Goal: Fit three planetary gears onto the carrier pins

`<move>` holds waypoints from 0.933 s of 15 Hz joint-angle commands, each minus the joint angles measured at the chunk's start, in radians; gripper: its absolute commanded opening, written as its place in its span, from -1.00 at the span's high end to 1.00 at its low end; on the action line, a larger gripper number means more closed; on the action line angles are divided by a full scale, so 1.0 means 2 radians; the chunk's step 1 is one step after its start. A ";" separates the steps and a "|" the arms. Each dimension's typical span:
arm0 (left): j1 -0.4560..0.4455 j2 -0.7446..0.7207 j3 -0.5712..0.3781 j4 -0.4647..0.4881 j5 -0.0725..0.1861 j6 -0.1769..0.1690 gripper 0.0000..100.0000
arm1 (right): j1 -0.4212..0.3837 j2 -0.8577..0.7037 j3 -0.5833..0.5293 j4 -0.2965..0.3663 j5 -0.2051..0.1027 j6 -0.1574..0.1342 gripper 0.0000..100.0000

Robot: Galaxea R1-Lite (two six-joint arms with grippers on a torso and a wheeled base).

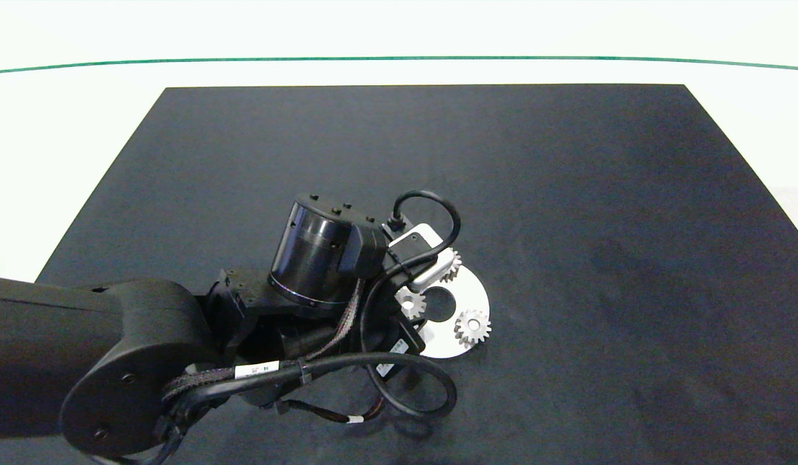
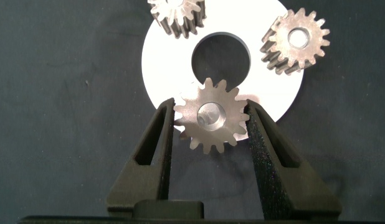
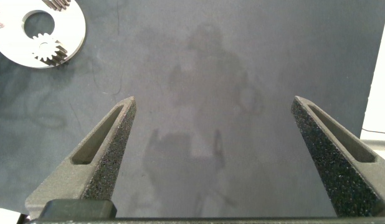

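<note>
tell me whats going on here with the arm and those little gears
The left gripper is over the white disc on the dark mat, its fingers closed on one planetary gear at the disc's edge. The other two gears already sit on the disc, spaced around its central hole. The right gripper is open, holds nothing and hangs over bare mat away from the disc.

The left arm (image 1: 179, 336) hides its fingers and part of the white disc (image 1: 480, 297); 1 gear (image 2: 179, 15) is cut off.
</note>
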 commanded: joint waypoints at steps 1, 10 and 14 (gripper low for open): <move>0.001 -0.002 0.003 0.000 0.002 0.001 1.00 | 0.000 0.000 0.000 0.001 -0.001 -0.001 -1.00; 0.001 0.003 0.012 -0.002 0.002 0.000 1.00 | 0.000 0.000 -0.001 0.001 -0.001 -0.001 -1.00; 0.001 0.003 0.010 -0.003 0.003 0.003 1.00 | 0.000 0.000 -0.001 0.001 -0.001 -0.001 -1.00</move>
